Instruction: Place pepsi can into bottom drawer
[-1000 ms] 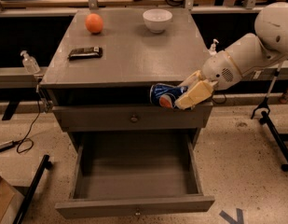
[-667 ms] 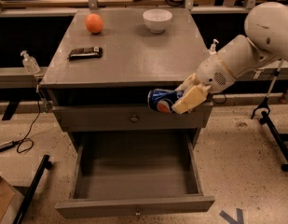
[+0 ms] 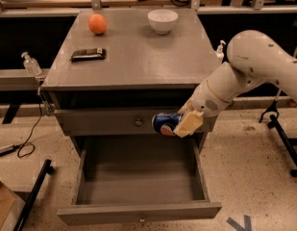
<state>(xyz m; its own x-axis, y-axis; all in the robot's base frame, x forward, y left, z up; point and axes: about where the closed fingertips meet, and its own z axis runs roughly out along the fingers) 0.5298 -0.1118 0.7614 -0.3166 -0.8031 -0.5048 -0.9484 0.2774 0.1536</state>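
- Holding state: pepsi can [image 3: 165, 124] lies on its side in the air, gripped by the end effector [image 3: 180, 125], whose tan fingers [image 3: 189, 123] are closed around the can's right end. The blue body and logo face the camera.
- Can position: level with the front of the shut upper drawer [image 3: 105, 122], just right of its knob [image 3: 138, 122], and over the rear right part of the drawer cavity below. It touches neither drawer, as far as can be seen.
- Bottom drawer [image 3: 138, 211]: pulled fully out, with the floor bare and in plain view. Nothing is inside it.
- Arm [image 3: 244, 73]: reaches in from the right, with the wrist angled down and left toward the cabinet front.
- Counter [image 3: 138, 57]: carries an orange [image 3: 97, 24], a white bowl [image 3: 162, 20] and a dark flat packet [image 3: 88, 55], all well apart from the can and not involved.
- Progress (judgement): the pick looks done, the drawer is open and the transfer is well along. Remaining steps: lower the can below the drawer rim, set it on the floor, release it and withdraw.
- Risk (judgement): released on its side, the can may roll.
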